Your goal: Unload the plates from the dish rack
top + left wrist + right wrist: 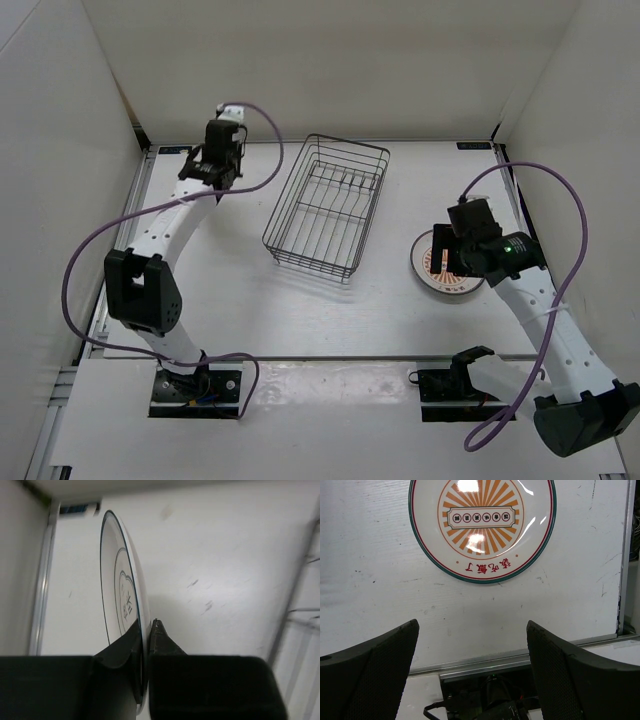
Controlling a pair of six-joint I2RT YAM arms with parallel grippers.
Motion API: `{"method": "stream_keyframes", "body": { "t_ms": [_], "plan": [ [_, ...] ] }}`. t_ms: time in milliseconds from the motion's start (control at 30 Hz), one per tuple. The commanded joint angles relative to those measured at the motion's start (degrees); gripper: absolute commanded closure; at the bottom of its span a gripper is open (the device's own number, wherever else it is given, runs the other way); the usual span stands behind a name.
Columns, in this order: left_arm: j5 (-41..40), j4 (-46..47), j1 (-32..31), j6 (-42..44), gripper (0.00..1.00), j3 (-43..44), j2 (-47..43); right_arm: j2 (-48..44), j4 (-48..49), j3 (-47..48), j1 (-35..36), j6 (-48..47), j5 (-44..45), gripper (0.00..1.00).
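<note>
1. While the top view takes in the whole desk [250, 310], it shows the dish rack [325, 205] standing mid-desk with no plate visible among its prongs. The left claw [212, 160] hangs over the far left part of the desk, just left of the rack, and its load is hard to make out from here. The right claw [455, 250] hovers over a sunburst plate [432, 262] lying flat to the right of the rack. Whether another plate lies beneath that one cannot be told.

2. From the left wrist, the left claw [147, 627] is clamped on the rim of the dark-lined plate [122, 580]. The plate stands on edge over bare desk, with rack wires at the right border of the view. The step in hand looks like setting this plate down. To do it well:
   - Roll the wrist until the plate is near flat.
   - Lower it until its underside meets the desk.
   - Only then part the fingers. Released on edge, it would likely topple or roll.
   - Keep clear of the rail along the left side.

3. From the right wrist, the right claw [475, 650] has its fingers spread wide with nothing between them. The sunburst plate [481, 525] lies flat on the desk ahead, apart from both fingers. This arm looks finished with that plate and need not move.
</note>
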Motion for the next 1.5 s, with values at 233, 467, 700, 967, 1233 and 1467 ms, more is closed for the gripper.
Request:
{"method": "stream_keyframes", "body": {
  "t_ms": [233, 467, 700, 967, 1233, 1467],
  "plan": [
    [-8.1, 1.4, 2.9, -6.3, 0.85, -18.8, -0.6, -0.4, 0.3, -0.1, 1.4, -0.9, 1.8, 0.10],
    [-8.4, -1.0, 1.8, -10.5, 0.46, -16.9, 4.1, -0.1, 0.3, -0.3, 1.4, -0.7, 1.6, 0.10],
    [-6.8, -2.4, 0.8, -12.9, 0.21, -16.7, 5.7, 0.1, 0.1, -0.4, 1.5, -0.7, 1.6, 0.10],
    [-4.8, -5.3, 0.8, -16.3, 0.01, -12.4, 6.6, 1.3, 0.5, -0.5, 2.7, -1.4, 1.6, 0.10],
    [3.7, -1.1, 1.3, -19.4, 0.01, -2.8, 4.9, 1.5, 0.8, -0.6, 3.5, -1.5, 1.8, 0.10],
    [35.0, 18.2, 2.3, -24.2, 0.01, -10.0, 4.2, 1.6, 1.0, -0.8, 4.1, -1.7, 1.7, 0.10]
  ]
}}
